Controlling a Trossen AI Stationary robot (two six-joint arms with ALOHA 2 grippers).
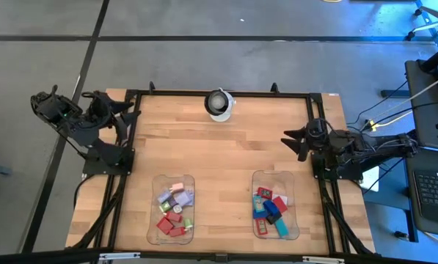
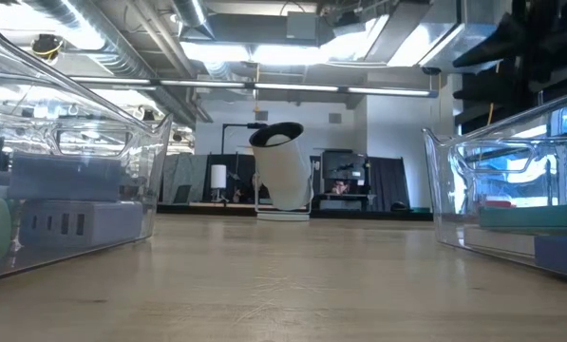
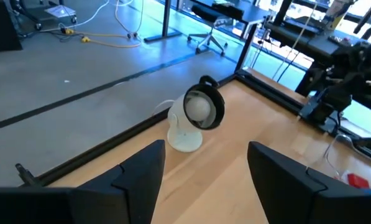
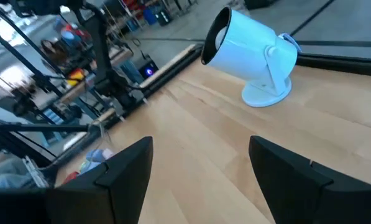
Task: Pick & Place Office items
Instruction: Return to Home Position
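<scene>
Office items, small plastic blocks and clips in red, pink, lilac, green, teal and blue [image 1: 174, 209], lay gathered inside two clear rectangular plastic trays. One tray [image 1: 152, 220] sat at seven o'clock on the pale wooden table [image 1: 226, 154], the other tray [image 1: 294, 183] at five o'clock. I saw none loose on the wood. A white-and-black spot lamp [image 1: 219, 103] stood at twelve o'clock. My left gripper [image 1: 133, 111] hung at ten o'clock near the table's edge, fingers partly open, holding nothing. My right gripper [image 1: 293, 139] hung at three o'clock, likewise partly open and empty. I judged the placing finished and the return to rest in hand. The next move called only for folding both arms home, clear of trays and lamp.
</scene>
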